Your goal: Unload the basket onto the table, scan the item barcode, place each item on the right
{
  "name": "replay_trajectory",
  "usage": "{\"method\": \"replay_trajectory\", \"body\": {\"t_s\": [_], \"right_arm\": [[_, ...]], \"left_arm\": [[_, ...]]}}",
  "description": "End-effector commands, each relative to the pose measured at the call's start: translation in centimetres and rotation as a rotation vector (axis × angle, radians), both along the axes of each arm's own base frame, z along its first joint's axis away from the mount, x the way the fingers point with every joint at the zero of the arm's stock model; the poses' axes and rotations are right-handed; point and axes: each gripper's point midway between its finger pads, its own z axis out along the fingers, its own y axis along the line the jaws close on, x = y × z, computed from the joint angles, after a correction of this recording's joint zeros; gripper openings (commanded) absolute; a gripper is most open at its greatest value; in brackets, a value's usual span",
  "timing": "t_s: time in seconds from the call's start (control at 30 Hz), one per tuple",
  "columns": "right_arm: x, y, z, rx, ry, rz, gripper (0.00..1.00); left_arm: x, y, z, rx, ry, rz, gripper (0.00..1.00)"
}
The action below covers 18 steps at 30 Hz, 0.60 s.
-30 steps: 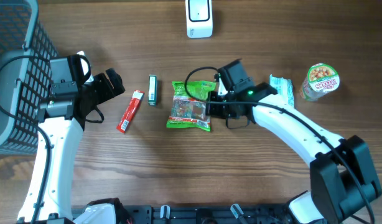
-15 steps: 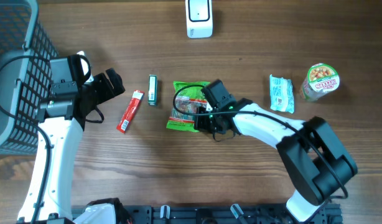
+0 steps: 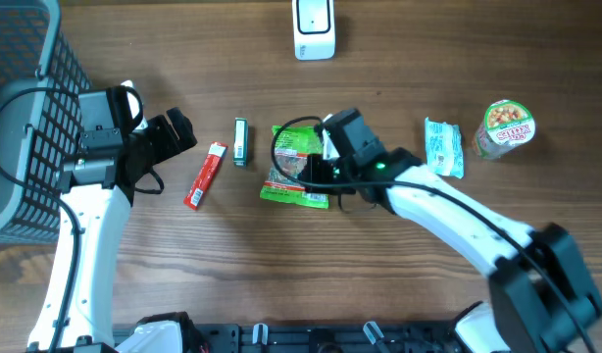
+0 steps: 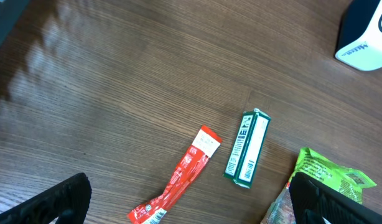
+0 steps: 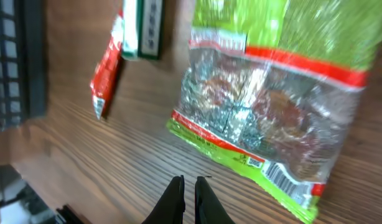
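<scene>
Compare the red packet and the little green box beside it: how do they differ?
The red packet is a long, crinkled wrapper; the green box is shorter and straight-edged. The red packet lies slanted; the green box lies almost square to the table edge. Both rest flat on the wooden table, apart, neither touched by an arm.

green snack bag [image 3: 281, 186], red sachet [image 3: 205, 176], grey mesh basket [image 3: 36, 127]
</scene>
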Motion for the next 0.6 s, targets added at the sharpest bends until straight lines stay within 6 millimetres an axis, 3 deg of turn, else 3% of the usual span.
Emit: {"method": "replay_trajectory", "body": {"t_s": [0.0,0.33,0.43,0.57], "right_arm": [[0.6,-1.5,-1.3,-0.092,-0.005,-0.049,0.08],[-1.0,-3.6,-8.5,-0.22,0.186,-0.163,0.04],[-0.9,-3.6,-8.6,-0.218,0.192,-0.175,0.04],[0.7,-3.2,-5.3,-0.184,0.102,-0.112,0.09]], "left_arm": [[0.3,-0.2,0.6,-0.003,-0.017,-0.008,1.0],[0.3,-0.2,0.6,-0.003,-0.017,-0.008,1.0],[0.3,-0.2,0.6,-0.003,-0.017,-0.008,1.0],[0.3,-0.2,0.6,-0.003,-0.017,-0.008,1.0]]}}
